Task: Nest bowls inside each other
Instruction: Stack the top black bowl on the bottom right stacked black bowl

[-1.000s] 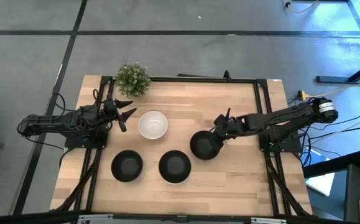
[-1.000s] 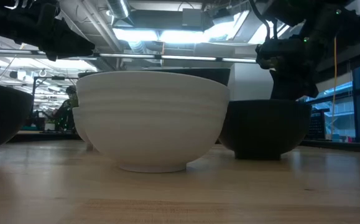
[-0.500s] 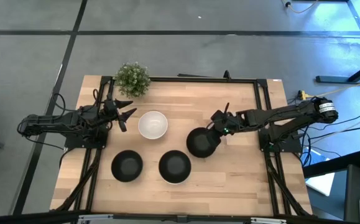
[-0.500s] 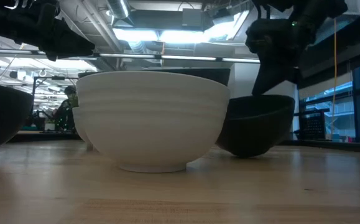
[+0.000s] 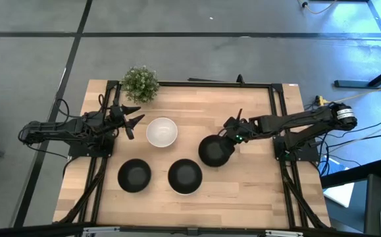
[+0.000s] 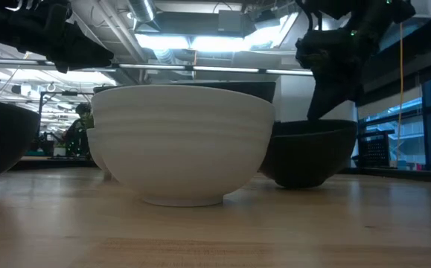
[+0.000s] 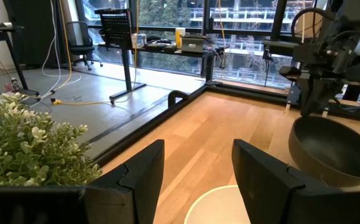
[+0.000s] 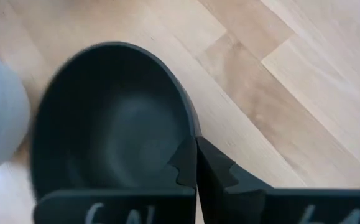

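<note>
Four bowls show as separate places in the high view. A white bowl (image 5: 162, 131) stands on its base mid-table. A black bowl (image 5: 135, 175) stands near the near edge. Beside it a black bowl sits inside a white bowl (image 5: 185, 176). A third black bowl (image 5: 214, 150) is right of centre, and my right gripper (image 5: 231, 137) is shut on its rim. My left gripper (image 5: 135, 121) hangs open left of the lone white bowl, whose rim (image 7: 220, 204) shows past its fingers. My right gripper pinches the black bowl's rim (image 8: 191, 127) on its right-hand side, one finger (image 8: 181, 167) inside the bowl and one (image 8: 220, 171) outside. It comes slanting down from the table's right. The bowl (image 6: 312, 152) is tipped, its side away from the gripper low; whether its base touches the table, I cannot tell.
A small green potted plant (image 5: 141, 83) stands at the far left corner, close to my left gripper. A black frame (image 5: 279, 118) runs along the table's sides. Bare wood lies along the near edge and toward the far right.
My right gripper has moved a little toward the table's left, taking the black bowl with it. Half a second ago the bowl was tipped, its far-from-gripper side low; it is still tipped now. My left arm has kept still.
</note>
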